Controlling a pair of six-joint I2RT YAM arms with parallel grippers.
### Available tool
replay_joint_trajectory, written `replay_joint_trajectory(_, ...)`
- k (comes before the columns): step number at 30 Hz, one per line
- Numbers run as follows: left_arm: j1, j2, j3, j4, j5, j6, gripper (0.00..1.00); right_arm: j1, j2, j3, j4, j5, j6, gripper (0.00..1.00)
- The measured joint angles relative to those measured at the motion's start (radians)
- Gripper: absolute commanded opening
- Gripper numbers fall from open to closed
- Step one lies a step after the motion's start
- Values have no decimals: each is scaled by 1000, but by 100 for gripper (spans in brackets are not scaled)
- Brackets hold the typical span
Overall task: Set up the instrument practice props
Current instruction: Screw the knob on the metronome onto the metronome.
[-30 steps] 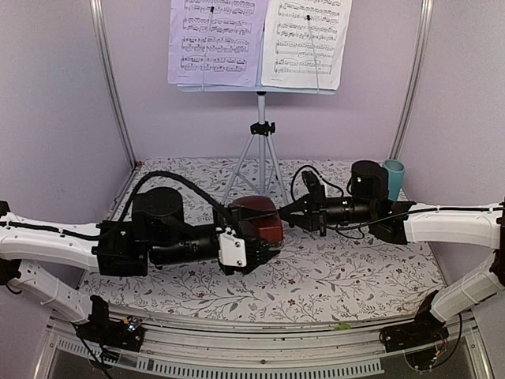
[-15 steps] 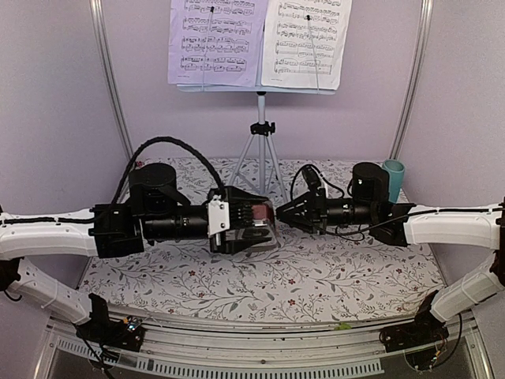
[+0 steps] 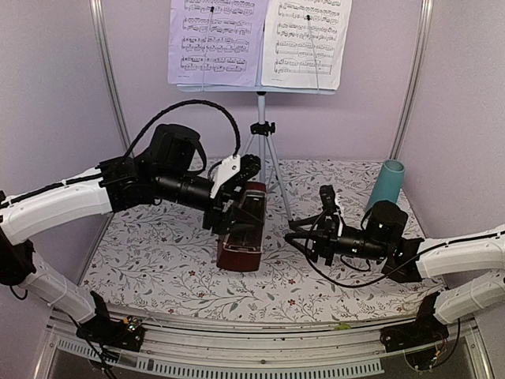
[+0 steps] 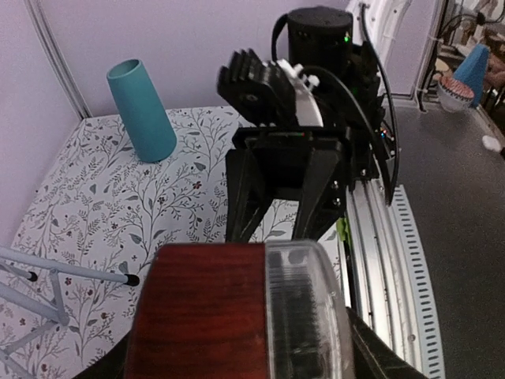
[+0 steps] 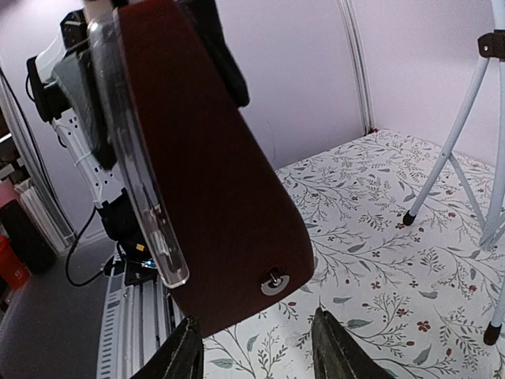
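Note:
My left gripper (image 3: 235, 212) is shut on the dark-red-brown pyramid metronome (image 3: 242, 233) and holds it tilted, base low over the cloth. The metronome fills the bottom of the left wrist view (image 4: 207, 316) and the left of the right wrist view (image 5: 213, 181), with a clear front cover and a silver winding key. My right gripper (image 3: 298, 237) is open and empty, just right of the metronome's base; it also shows in the right wrist view (image 5: 260, 355). The pale-blue music stand (image 3: 261, 118) on silver tripod legs stands at the back and carries two sheet-music pages (image 3: 259, 41).
A teal cup (image 3: 385, 185) stands at the back right of the floral cloth (image 3: 158, 260); it also shows in the left wrist view (image 4: 142, 110). Tripod feet (image 5: 410, 217) rest behind the metronome. Silver frame posts (image 3: 110, 79) rise at both back corners.
My left arm has turned the metronome more upright, swinging toward the centre. My right arm has drawn back toward the near right and lowered, uncovering the teal cup.

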Motion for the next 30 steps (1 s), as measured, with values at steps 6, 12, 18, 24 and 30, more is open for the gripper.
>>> replay_joint_trajectory(6, 74, 72, 126, -95, 142, -175, 0, 50, 44, -115, 221, 143, -245, 49)
replay_joint_trajectory(12, 89, 104, 160, -95, 232, -333, 0, 100, 143, -124, 399, 248, -407, 50)
replay_joint_trajectory(18, 90, 120, 205, -88, 283, -441, 0, 123, 203, -129, 503, 281, -491, 52)
replay_joint_trajectory(24, 95, 123, 233, -77, 301, -486, 0, 150, 207, -136, 547, 286, -534, 53)
replay_joint_trajectory(30, 101, 134, 235, -69, 302, -509, 0, 188, 213, -136, 552, 307, -579, 54)
